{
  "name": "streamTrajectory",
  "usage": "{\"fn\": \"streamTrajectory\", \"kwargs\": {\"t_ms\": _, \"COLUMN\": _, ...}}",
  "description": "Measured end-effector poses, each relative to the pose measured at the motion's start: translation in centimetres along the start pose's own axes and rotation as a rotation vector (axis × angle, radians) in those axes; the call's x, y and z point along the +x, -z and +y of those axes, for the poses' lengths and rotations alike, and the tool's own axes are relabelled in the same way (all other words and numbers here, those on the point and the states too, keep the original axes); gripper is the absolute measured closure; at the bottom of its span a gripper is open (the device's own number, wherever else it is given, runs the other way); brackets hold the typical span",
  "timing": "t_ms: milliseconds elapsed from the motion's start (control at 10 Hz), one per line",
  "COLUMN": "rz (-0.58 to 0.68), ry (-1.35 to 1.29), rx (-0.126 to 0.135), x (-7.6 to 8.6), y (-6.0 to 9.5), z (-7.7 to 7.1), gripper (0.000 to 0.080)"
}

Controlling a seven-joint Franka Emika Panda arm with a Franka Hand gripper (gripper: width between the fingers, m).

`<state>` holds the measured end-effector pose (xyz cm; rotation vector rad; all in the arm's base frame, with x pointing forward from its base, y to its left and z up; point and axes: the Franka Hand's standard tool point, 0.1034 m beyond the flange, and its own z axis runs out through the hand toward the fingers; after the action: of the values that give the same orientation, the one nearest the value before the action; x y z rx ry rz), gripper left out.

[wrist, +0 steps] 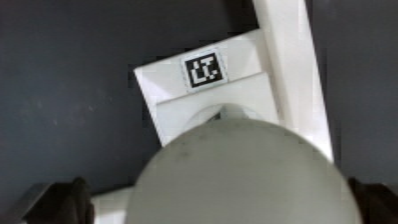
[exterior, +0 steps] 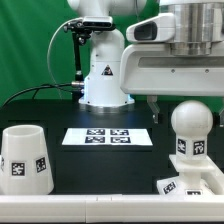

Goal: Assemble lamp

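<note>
The round-headed bulb (exterior: 190,124) stands upright in the socket of the flat square base (exterior: 196,182) at the exterior view's right front. The wrist view looks down on the bulb's head (wrist: 231,165), with the base's tagged corner (wrist: 205,72) beyond it. My gripper (exterior: 183,108) hangs over the bulb with its jaws open wide, one dark finger (wrist: 43,202) on each side of the head and apart from it. The tapered shade (exterior: 25,158) stands alone at the exterior view's left front.
The marker board (exterior: 107,137) lies flat mid-table in front of the robot's pedestal (exterior: 103,85). In the wrist view a long white bar (wrist: 294,55) runs beside the base. The dark tabletop (exterior: 100,175) lies between shade and base.
</note>
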<state>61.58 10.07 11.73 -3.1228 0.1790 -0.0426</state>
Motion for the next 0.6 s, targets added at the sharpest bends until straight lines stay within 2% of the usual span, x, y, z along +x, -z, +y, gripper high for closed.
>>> {"fn": "streamTrajectory", "kwargs": {"t_ms": 100, "rz": 0.037, "ry": 0.152, "rx": -0.011, "x": 0.23, "y": -0.02, "z": -0.97, "gripper": 0.0101}}
{"fn": "streamTrajectory", "kwargs": {"t_ms": 200, "rz": 0.067, "ry": 0.211, "rx": -0.014, "x": 0.45, "y": -0.02, "z": -1.32, "gripper": 0.0101}}
{"fn": "streamTrajectory", "kwargs": {"t_ms": 300, "rz": 0.060, "ry": 0.157, "rx": -0.013, "x": 0.38, "y": -0.11, "z": -1.06, "gripper": 0.0101}}
{"fn": "streamTrajectory", "kwargs": {"t_ms": 400, "rz": 0.061, "ry": 0.152, "rx": -0.013, "x": 0.41, "y": -0.11, "z": -1.00, "gripper": 0.0192}}
{"fn": "streamTrajectory", "kwargs": {"t_ms": 500, "rz": 0.062, "ry": 0.080, "rx": -0.009, "x": 0.42, "y": -0.11, "z": -1.02, "gripper": 0.0192}}
{"fn": "streamTrajectory", "kwargs": {"t_ms": 600, "rz": 0.062, "ry": -0.004, "rx": -0.007, "x": 0.43, "y": -0.12, "z": -0.99, "gripper": 0.0228}}
